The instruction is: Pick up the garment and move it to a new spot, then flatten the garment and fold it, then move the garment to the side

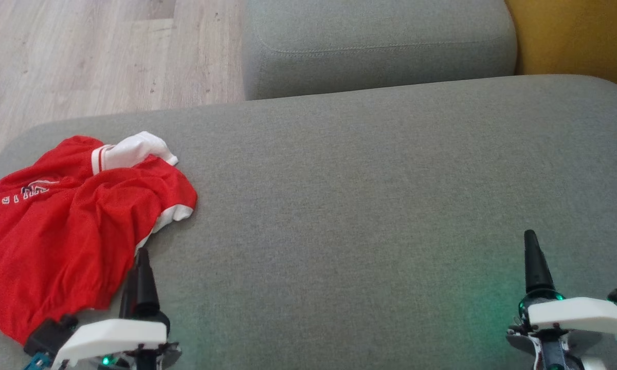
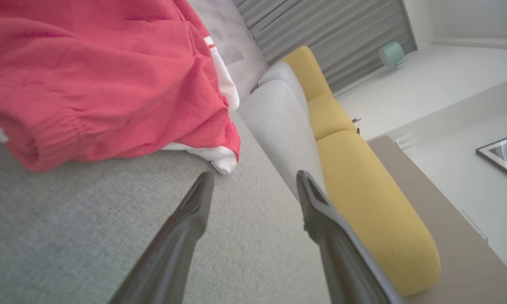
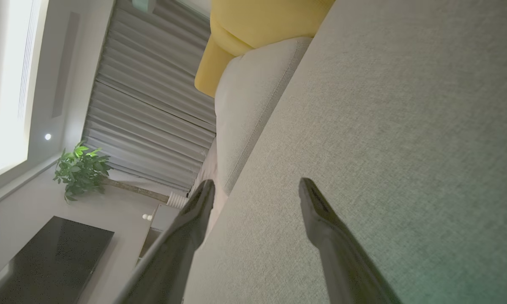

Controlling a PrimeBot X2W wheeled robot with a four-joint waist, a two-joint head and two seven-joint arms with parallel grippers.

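Grey sofa seat [image 1: 365, 205] spreads across my head view, with wood floor [image 1: 82, 51] beyond it and a grey cushion [image 1: 380, 46] at its far edge. The red mesh garment [image 1: 56, 231] lies crumpled on the seat's left end, white trim showing. My left end effector [image 1: 136, 267] sits just beside the garment's near edge. My right end effector [image 1: 537, 267] is well apart, over bare fabric.

From my left wrist, both fingers stand spread and empty, the garment near their tips and a yellow cushion [image 2: 363, 190] alongside.

From my right wrist, the fingers are released, holding nothing over bare seat. A potted plant [image 3: 80, 169] and a grey curtain [image 3: 152, 114] stand beyond.
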